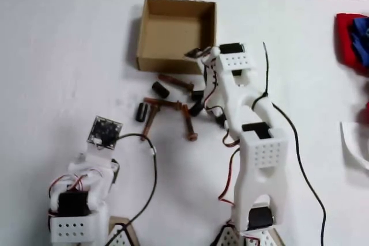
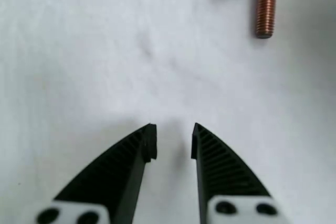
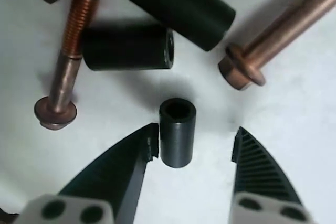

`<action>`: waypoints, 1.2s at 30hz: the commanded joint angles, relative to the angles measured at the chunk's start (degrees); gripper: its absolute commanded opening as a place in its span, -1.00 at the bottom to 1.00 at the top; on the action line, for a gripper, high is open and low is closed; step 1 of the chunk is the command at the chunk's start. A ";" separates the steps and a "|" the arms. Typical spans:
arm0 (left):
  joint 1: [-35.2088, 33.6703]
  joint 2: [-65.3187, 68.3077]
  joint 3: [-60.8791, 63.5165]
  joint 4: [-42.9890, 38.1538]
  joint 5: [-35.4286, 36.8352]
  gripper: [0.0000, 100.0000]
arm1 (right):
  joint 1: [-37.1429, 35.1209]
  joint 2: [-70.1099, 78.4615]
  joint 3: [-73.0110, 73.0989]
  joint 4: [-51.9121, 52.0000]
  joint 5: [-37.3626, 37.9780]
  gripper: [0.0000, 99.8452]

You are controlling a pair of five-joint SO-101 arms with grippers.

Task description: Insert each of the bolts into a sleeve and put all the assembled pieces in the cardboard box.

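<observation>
where ribbed right fingers (image 3: 118,169) gape, smooth sleeve (image 3: 177,135) sits.

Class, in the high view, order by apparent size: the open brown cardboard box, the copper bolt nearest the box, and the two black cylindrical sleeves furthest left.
1. Cardboard box: largest by far.
2. Copper bolt: longer than either sleeve.
3. The two black sleeves: alike, so unranked.

Bright, even light washes the white bench (image 1: 69,44) almost featureless from above. Shadows are soft and short: a faint grey patch ahead of the left pincer (image 2: 173,142), darker pools under the sleeves (image 3: 126,48) by the right pincer (image 3: 195,142). The bolts (image 3: 68,66) glint mildly.
</observation>
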 commanded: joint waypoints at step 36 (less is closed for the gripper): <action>0.35 -1.58 1.19 -0.79 -0.35 -0.74 | 5.93 -58.51 47.74 -20.53 -0.18 -0.96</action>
